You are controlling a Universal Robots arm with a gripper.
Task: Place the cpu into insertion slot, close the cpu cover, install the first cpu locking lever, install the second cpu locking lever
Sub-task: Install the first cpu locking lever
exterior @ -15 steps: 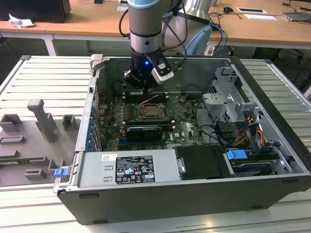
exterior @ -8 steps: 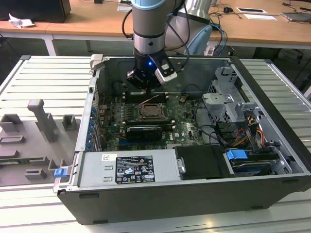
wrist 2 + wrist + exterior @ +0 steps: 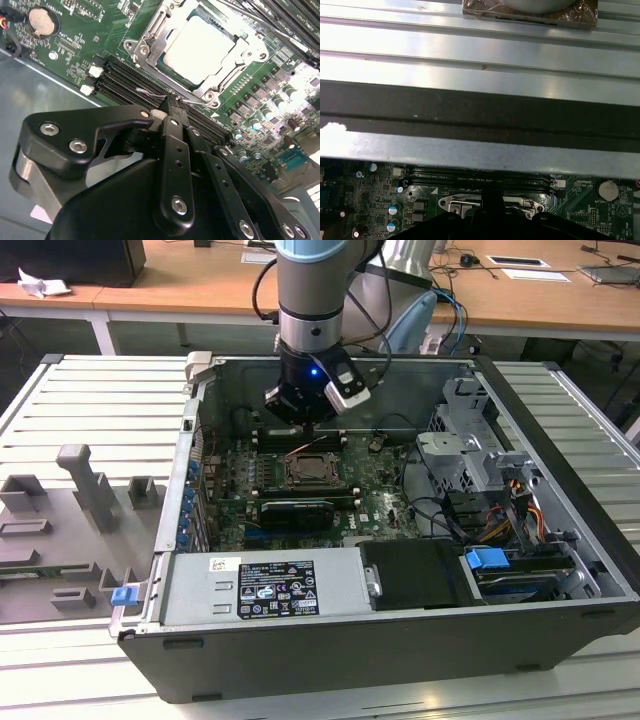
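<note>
1. In the second wrist view the cpu (image 3: 200, 45) lies in the insertion slot (image 3: 226, 36), upper centre of the frame.
2. The cpu cover (image 3: 150, 37) frames the chip.
3. The gripper (image 3: 172, 106), fingers drawn together, sits at a thin wire lever (image 3: 150, 93) just beside the socket's edge.
4. In the exterior view the gripper (image 3: 303, 423) hangs over the motherboard (image 3: 375, 480), upper centre.

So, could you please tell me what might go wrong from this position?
The claw sits at a thin wire locking lever beside the socket; it could slip off and spring back. The cpu lies in the insertion slot under the cpu cover; a skewed push might strain it. The memory slots lie close enough to be scraped.
</note>
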